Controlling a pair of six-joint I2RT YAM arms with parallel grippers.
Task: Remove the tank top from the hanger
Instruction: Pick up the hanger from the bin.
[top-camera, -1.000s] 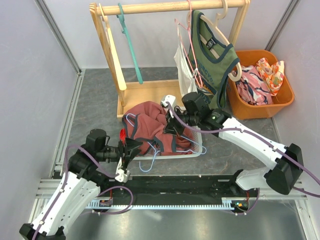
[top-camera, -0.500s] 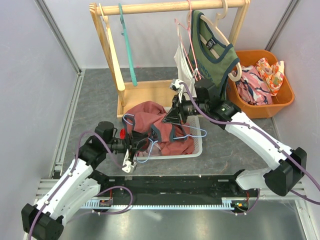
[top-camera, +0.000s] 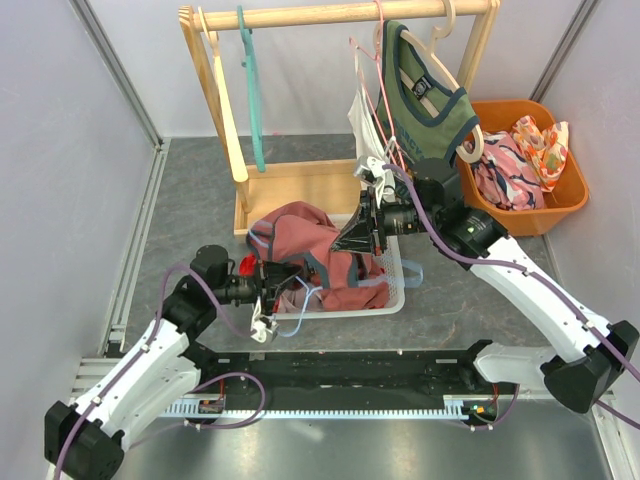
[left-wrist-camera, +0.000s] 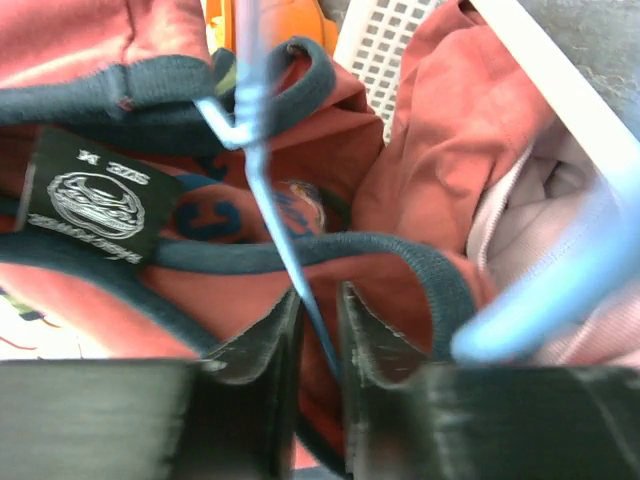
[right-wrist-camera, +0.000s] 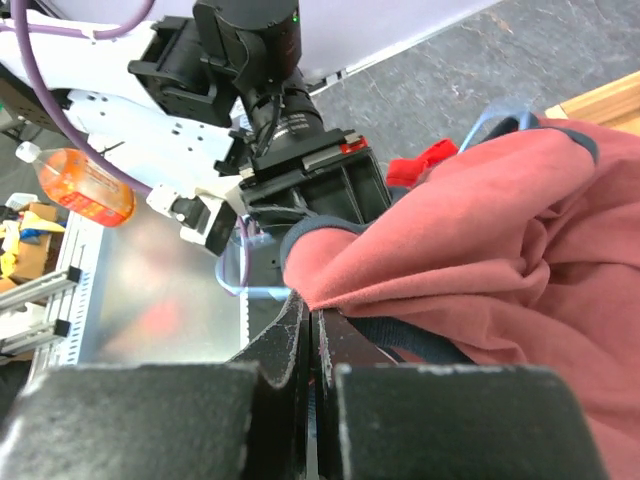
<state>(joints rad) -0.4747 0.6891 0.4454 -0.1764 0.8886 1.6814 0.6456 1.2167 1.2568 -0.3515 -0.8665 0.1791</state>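
In the white basket (top-camera: 396, 299) at the table's middle lies the red tank top (top-camera: 320, 255), bunched up, with a light blue hanger (left-wrist-camera: 262, 190) threaded through it. The left gripper (top-camera: 284, 281) reaches in from the basket's near left side. Its wrist view shows the fingers (left-wrist-camera: 262, 365) clenched on the hanger's thin wire, which passes over the top's dark neck trim, near a black label (left-wrist-camera: 95, 197). The right gripper (top-camera: 360, 234) comes in from the far right and is pinched tight on a fold at the top's edge, with the cloth drawn up toward it. Behind stand a wooden rack (top-camera: 215, 95) with a green top (top-camera: 425, 100) hanging on it, and an orange bin (top-camera: 560, 195) of clothes at the right
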